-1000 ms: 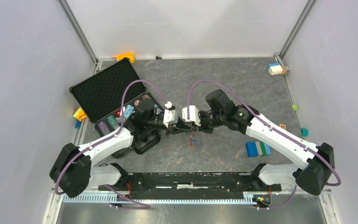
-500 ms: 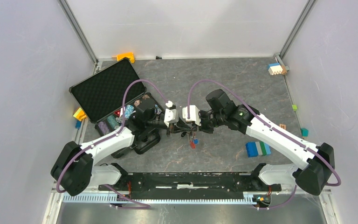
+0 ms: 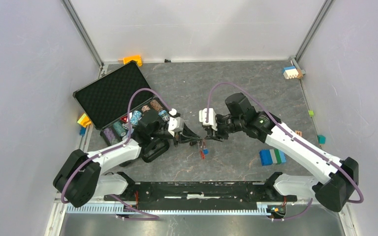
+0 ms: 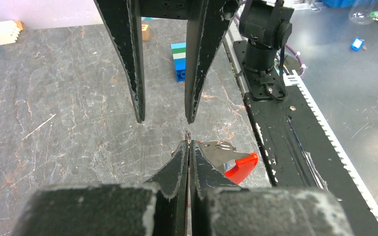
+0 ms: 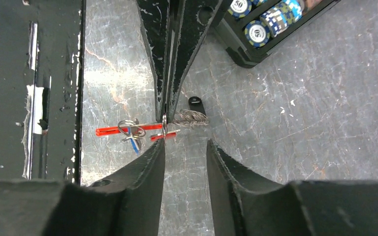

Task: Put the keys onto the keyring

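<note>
My left gripper (image 3: 183, 138) is shut on the small metal ring (image 5: 164, 122) of the keyring, well above the table; its closed fingertips (image 4: 189, 146) pinch the wire. The grey chain strap (image 5: 190, 117) sticks out on one side of the ring. The long red clip (image 5: 109, 131) and a wire loop (image 5: 128, 129) are on the other side. The red-headed key (image 4: 241, 166) and the blue-headed key (image 5: 135, 142) hang by the loop (image 3: 203, 149). My right gripper (image 3: 211, 130) is open and empty, facing the left gripper, with its fingertips (image 5: 160, 143) just short of the ring.
An open black case (image 3: 109, 94) with poker chips (image 5: 252, 30) lies behind the left arm. A blue, green and white block (image 3: 272, 156) sits right of centre. Small blocks lie along the back (image 3: 133, 60) and right (image 3: 291, 72) edges. A black rail (image 3: 202, 189) runs along the near edge.
My right gripper has opened and pulled back slightly to the right, away from the left gripper. My left gripper has shifted slightly left and down, still holding the keyring with the keys hanging.
</note>
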You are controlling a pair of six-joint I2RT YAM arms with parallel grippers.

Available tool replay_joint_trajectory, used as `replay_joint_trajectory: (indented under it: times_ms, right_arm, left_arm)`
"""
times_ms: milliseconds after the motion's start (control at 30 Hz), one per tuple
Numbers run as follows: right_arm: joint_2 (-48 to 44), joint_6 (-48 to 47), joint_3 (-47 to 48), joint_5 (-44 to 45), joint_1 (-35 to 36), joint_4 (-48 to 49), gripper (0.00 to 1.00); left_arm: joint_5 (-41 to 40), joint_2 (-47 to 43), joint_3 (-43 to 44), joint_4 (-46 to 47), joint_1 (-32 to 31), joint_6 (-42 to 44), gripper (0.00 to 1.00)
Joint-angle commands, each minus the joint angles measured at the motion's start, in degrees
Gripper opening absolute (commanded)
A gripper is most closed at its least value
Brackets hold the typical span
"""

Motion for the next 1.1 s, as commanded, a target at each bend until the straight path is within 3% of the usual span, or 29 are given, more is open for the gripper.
replay_joint_trajectory:
  times_ms: [0,367,700,1067]
  right_arm:
    - [-3.43,-0.23,-1.32,-5.46,-2.05,2.94,0.44]
    - [-4.1,-0.7,-4.4,-16.46,-4.52,4.25,0.46]
    - [-2.0,-0.27,-3.76,-18.75,-4.92,4.58,0.29]
    - [-2.41,-0.14,-4.64,-17.06,-5.1,5.05,0.04]
  left_arm:
    - [2.95,-1.53,-0.26,10.48,0.66,-6.33,0.02]
    - [4.3,-1.41,0.36,13.7,0.78,-9.66,0.02]
    - [5.22,-1.22,0.21,13.61,0.78,-9.14,0.02]
    - [6.7,-1.91,-0.48,14.0,0.78,-8.54,0.02]
